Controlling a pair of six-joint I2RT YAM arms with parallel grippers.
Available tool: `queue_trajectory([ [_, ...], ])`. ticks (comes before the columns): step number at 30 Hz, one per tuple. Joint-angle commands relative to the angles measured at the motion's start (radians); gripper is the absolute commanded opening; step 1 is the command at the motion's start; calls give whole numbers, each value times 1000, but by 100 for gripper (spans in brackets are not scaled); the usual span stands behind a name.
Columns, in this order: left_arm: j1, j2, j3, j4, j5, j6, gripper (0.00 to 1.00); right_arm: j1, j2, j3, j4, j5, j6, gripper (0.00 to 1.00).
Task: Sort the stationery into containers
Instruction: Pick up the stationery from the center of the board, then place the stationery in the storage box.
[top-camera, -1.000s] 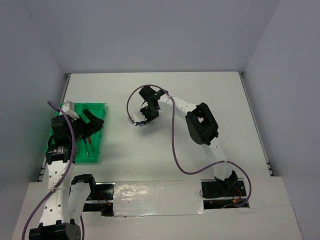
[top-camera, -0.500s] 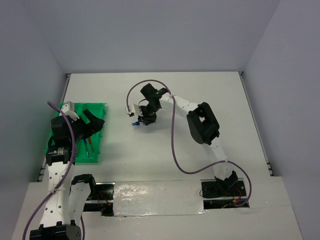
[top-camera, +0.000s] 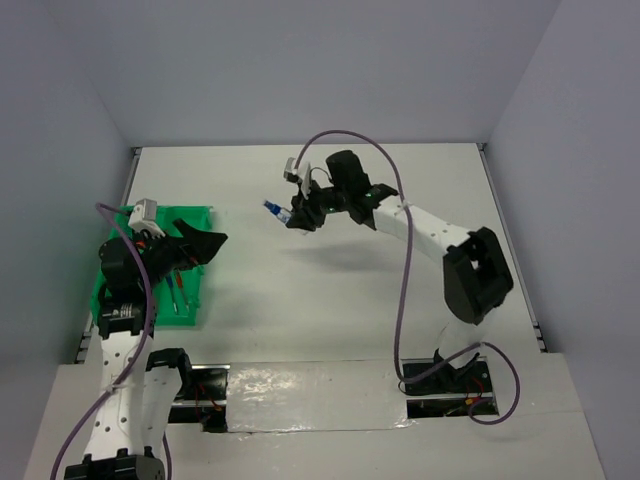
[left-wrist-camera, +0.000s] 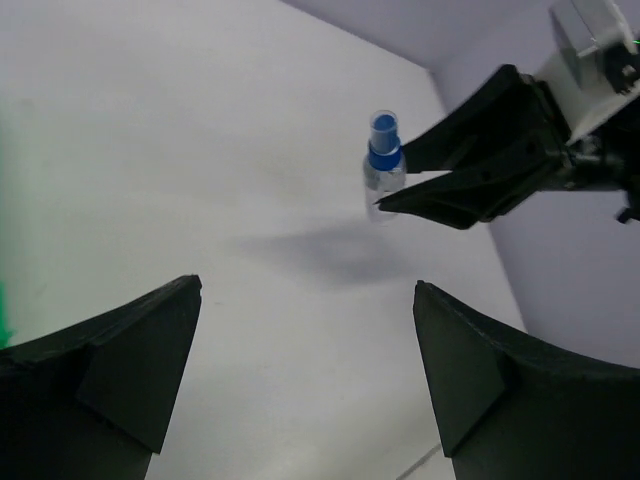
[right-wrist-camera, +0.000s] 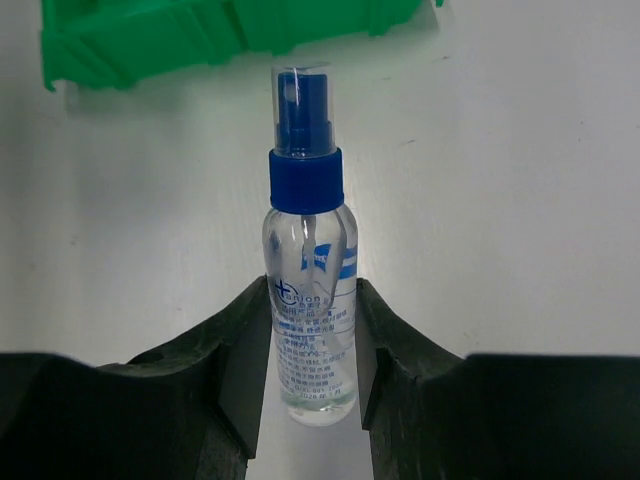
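Two arms: your right gripper (top-camera: 297, 214), arm stretched leftward, pinches a small clear blue-capped spray bottle (right-wrist-camera: 305, 250); your left gripper (top-camera: 205, 245) gapes wide by the bright green plastic tray (top-camera: 192, 305).

**Item 1, your work surface:** one flat, matt white rectangular table (top-camera: 330, 300).

**Item 2, lying directly on it:** one bright green plastic tray with divided rectangular compartments (top-camera: 192, 308). You will find it at nine o'clock, close to the left edge, with its long side running near to far.

**Item 3, at six o'clock along the near edge:** one glossy white strip (top-camera: 320, 385). It carries two black base plates (top-camera: 420, 385), at seven and five o'clock.
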Motion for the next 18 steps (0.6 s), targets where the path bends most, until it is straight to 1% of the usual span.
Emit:
queue_trajectory([
  [1, -7, -28, -46, 474, 323, -222, 99, 23, -198, -139, 301, -34, 336, 0],
  [2, -18, -29, -58, 554, 345, -268, 99, 30, -246, -185, 339, 22, 393, 0],
  [3, -30, -28, -55, 614, 356, -297, 99, 45, -330, -258, 403, 31, 495, 0],
  [4, -65, -23, -46, 670, 361, -315, 99, 52, -368, -294, 439, 59, 563, 0],
  [5, -85, -14, -7, 662, 359, -303, 99, 52, -408, -366, 498, 135, 652, 0],
  [6, -137, 18, 18, 633, 350, -282, 99, 56, -468, -395, 525, 133, 779, 0],
  [7, -166, 35, 43, 601, 336, -256, 99, 65, -491, -421, 560, 116, 816, 0],
  [8, -186, 47, 73, 584, 312, -231, 99, 79, -513, -452, 583, 114, 841, 0],
  [9, -249, 75, 84, 582, 301, -231, 99, 119, -549, -457, 577, 137, 847, 0],
  [11, -300, 97, 107, 608, 301, -230, 99, 145, -574, -454, 541, 189, 852, 0],
  [12, -345, 110, 118, 590, 290, -221, 99, 148, -589, -457, 545, 193, 895, 0],
  [15, -428, 124, 149, 535, 263, -161, 99, 150, -611, -459, 550, 205, 956, 0],
  [18, -488, 136, 146, 562, 276, -156, 99, 159, -626, -466, 579, 188, 965, 0],
])
